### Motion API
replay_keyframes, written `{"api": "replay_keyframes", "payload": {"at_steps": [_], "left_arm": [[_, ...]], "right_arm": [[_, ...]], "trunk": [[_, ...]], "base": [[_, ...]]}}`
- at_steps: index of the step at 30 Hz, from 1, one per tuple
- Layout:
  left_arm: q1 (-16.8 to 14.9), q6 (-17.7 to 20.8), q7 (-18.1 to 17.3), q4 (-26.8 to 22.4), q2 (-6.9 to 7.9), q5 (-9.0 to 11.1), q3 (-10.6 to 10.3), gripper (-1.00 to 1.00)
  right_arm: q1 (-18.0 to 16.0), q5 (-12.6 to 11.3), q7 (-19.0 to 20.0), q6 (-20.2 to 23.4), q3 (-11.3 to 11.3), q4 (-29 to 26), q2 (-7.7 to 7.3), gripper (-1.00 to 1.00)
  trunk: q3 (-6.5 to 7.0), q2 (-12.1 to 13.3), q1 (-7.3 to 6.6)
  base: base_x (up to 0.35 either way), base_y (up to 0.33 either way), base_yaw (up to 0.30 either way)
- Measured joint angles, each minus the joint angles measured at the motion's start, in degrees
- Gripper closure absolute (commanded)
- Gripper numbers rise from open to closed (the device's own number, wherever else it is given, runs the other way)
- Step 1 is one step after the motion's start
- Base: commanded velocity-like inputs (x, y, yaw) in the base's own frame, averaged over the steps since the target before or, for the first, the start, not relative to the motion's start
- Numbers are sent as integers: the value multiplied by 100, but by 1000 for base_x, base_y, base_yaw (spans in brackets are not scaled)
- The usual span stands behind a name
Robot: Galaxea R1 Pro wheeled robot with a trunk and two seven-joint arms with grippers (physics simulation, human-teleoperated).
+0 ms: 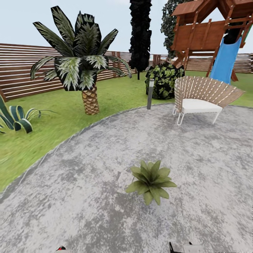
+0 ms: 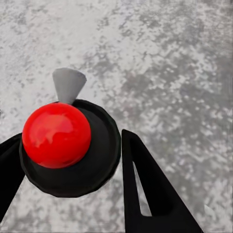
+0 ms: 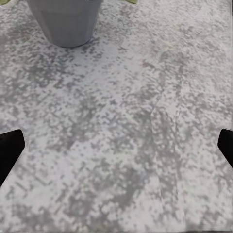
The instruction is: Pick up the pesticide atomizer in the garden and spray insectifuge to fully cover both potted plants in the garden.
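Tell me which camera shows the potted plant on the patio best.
The head view: the whole potted plant sits on the grey patio, leaves spread. The right wrist view catches its grey pot and leaf tips near one edge.

I'm out in a home back garden, rendered in simulation. Under me spreads a round grey paved patio (image 1: 88,196), mottled and speckled, edged by green lawn (image 1: 52,130). A brown slatted wooden fence (image 1: 21,70) closes off the far side. There's a palm (image 1: 82,66) with a woven-looking trunk on the grass, a dark blocky bush (image 1: 163,80) behind a grey bollard lamp (image 1: 150,93), and a tall black tree (image 1: 140,33). A woven fan-backed garden chair (image 1: 202,95) with a white cushion sits on the paving. Beyond it, a wooden play tower (image 1: 207,30) with a blue slide (image 1: 225,59). One low potted plant (image 1: 151,181) sits mid-patio.
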Motion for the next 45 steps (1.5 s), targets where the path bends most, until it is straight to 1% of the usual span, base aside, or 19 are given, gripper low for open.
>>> {"api": "replay_keyframes", "payload": {"at_steps": [15, 29, 39, 45], "left_arm": [[0, -6, 0, 0, -2, -27, -4, 100], [2, -8, 0, -2, -2, -25, 0, 100], [1, -6, 0, -1, -5, 7, 0, 100], [2, -8, 0, -2, -8, 0, -4, 100]], "right_arm": [[0, 0, 0, 0, 0, 0, 0, -100], [-3, 0, 0, -1, 0, 2, 1, -100], [-2, 0, -2, -3, 0, 2, 0, -100], [-2, 0, 0, -1, 0, 2, 1, -100]], "trunk": [[0, 0, 0], [0, 0, 0], [0, 0, 1], [0, 0, -1]], "base": [[120, 308, -255], [119, 240, -13], [65, 76, 0], [198, 184, 0]]}}
